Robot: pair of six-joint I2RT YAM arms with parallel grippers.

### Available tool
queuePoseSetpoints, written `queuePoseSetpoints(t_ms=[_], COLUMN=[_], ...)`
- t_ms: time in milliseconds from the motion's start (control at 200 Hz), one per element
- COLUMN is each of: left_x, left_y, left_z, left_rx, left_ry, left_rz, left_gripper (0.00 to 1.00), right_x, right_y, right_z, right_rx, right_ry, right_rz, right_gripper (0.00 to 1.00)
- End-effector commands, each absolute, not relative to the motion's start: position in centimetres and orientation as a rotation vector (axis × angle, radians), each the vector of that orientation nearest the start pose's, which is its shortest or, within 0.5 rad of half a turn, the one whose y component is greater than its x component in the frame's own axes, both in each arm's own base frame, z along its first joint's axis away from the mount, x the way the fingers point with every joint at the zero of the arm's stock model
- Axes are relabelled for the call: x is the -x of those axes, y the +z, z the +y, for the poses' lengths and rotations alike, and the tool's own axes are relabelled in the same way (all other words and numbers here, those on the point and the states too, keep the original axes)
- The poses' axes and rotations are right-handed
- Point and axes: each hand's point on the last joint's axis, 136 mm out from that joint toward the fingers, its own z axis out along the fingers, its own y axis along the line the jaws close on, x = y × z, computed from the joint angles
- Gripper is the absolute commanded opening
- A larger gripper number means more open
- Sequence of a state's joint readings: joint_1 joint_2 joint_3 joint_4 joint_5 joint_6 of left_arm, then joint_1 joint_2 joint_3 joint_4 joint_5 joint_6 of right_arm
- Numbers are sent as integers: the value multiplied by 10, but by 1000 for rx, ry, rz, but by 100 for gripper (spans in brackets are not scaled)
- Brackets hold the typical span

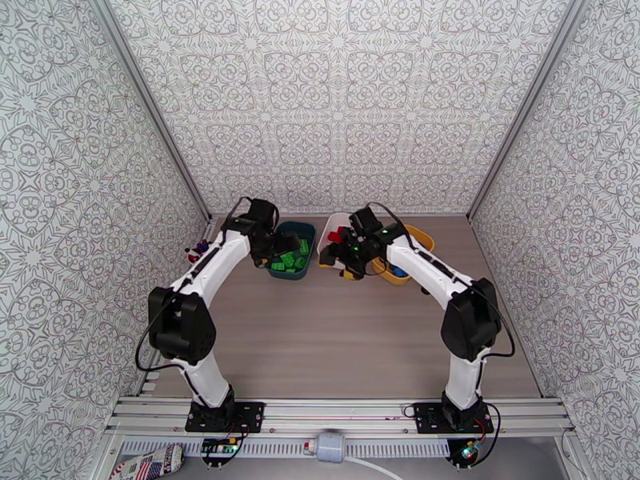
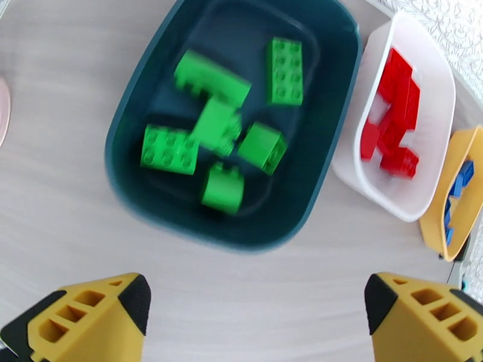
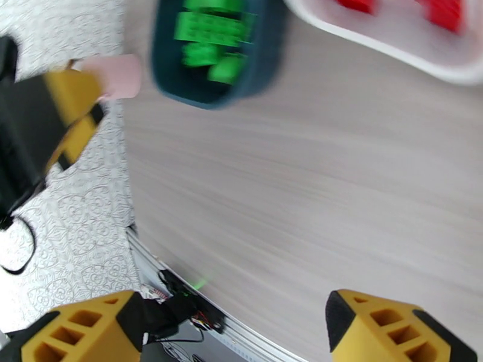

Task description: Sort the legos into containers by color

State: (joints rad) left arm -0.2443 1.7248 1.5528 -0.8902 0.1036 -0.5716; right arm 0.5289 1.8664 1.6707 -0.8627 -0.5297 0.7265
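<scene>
Several green legos point(image 2: 169, 151) lie jumbled in the dark teal container point(image 2: 241, 239). Beside it on the right, the white container point(image 2: 386, 194) holds red legos point(image 2: 392, 116), and the yellow container point(image 2: 438, 230) holds blue legos point(image 2: 462, 179). My left gripper point(image 2: 256, 315) hovers above the teal container's near edge, open, with nothing between its fingers. In the top view the left gripper point(image 1: 270, 254) hangs over the teal container point(image 1: 298, 230). The right gripper point(image 1: 336, 254) is at the white container point(image 1: 330, 234). My right gripper point(image 3: 232, 327) is open and empty above bare table.
A small pink cup point(image 3: 115, 73) of pens stands left of the teal container, near the left wall point(image 1: 197, 250). Patterned walls close in the table on three sides. Bare wooden tabletop point(image 1: 336, 338) stretches between the containers and the arm bases.
</scene>
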Motion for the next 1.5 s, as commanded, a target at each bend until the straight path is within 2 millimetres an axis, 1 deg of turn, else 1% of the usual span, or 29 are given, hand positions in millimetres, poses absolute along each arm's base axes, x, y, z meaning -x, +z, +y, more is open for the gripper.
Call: queuePoseSetpoints(t_ms=[0, 110, 210, 335, 425, 515, 575, 630, 655, 700, 755, 800, 810, 835, 845, 860, 895, 910, 925, 950, 980, 1010, 1045, 1180, 1270, 1380, 1405, 1435, 1495], left_x=[-400, -384, -373, -362, -358, -356, -355, -355, -355, -356, -356, -354, -353, -352, -351, -351, -348, -347, -346, -345, -344, -342, -341, -333, -330, -333, -335, -340, -349], left_y=[209, 226, 243, 261, 275, 289, 297, 303, 306, 304, 304, 301, 299, 295, 293, 294, 285, 281, 278, 273, 261, 251, 238, 192, 166, 142, 139, 140, 137], left_z=[-119, -109, -97, -76, -60, -50, -41, -35, -33, -31, -26, -22, -22, -21, -19, -18, -14, -11, -8, -2, 5, 10, 15, 32, 43, 49, 51, 53, 51], left_rx=[364, 351, 345, 366, 367, 337, 323, 296, 280, 249, 233, 213, 199, 183, 182, 183, 184, 188, 199, 229, 259, 274, 287, 289, 300, 308, 310, 312, 290], left_ry=[-433, -418, -387, -341, -295, -259, -217, -171, -154, -127, -95, -73, -64, -46, -38, -31, -6, 5, 16, 38, 58, 79, 105, 243, 293, 315, 318, 327, 299], left_rz=[2550, 2478, 2402, 2304, 2231, 2149, 2092, 2048, 2020, 1974, 1892, 1828, 1819, 1791, 1784, 1761, 1736, 1730, 1717, 1701, 1701, 1708, 1722, 1773, 1810, 1847, 1845, 1838, 1845], left_gripper=[99, 99, 99, 99, 99, 99, 99, 99, 99, 99, 99, 99, 99, 99, 99, 99, 99, 99, 99, 99, 99, 99, 99, 99, 99, 99, 99, 99, 99], right_x=[-348, -346, -346, -349, -351, -351, -351, -350, -351, -353, -357, -359, -359, -357, -357, -357, -352, -351, -349, -346, -344, -344, -345, -355, -360, -365, -367, -369, -373], right_y=[189, 187, 190, 204, 221, 245, 264, 279, 286, 293, 294, 295, 296, 296, 297, 297, 300, 297, 300, 300, 301, 298, 290, 234, 203, 176, 171, 167, 158], right_z=[274, 246, 214, 170, 135, 100, 75, 57, 52, 45, 40, 30, 28, 23, 22, 20, 19, 18, 17, 13, 9, 7, 3, -13, -21, -28, -29, -30, -30], right_rx=[-80, -85, -102, -144, -200, -272, -330, -369, -376, -381, -379, -413, -421, -428, -429, -424, -398, -389, -393, -401, -411, -407, -410, -415, -404, -414, -412, -410, -392], right_ry=[938, 801, 641, 449, 315, 192, 74, -7, -22, -45, -51, -72, -76, -81, -79, -79, -66, -67, -54, -53, -49, -54, -84, -283, -348, -373, -379, -378, -370], right_rz=[2834, 2835, 2821, 2760, 2683, 2568, 2468, 2379, 2339, 2264, 2161, 2044, 2015, 1958, 1931, 1902, 1829, 1809, 1764, 1710, 1645, 1619, 1632, 1812, 1860, 1868, 1868, 1861, 1852], right_gripper=[84, 85, 86, 86, 87, 88, 89, 92, 92, 89, 82, 81, 83, 96, 98, 99, 99, 99, 99, 99, 99, 99, 99, 99, 99, 99, 99, 99, 99])
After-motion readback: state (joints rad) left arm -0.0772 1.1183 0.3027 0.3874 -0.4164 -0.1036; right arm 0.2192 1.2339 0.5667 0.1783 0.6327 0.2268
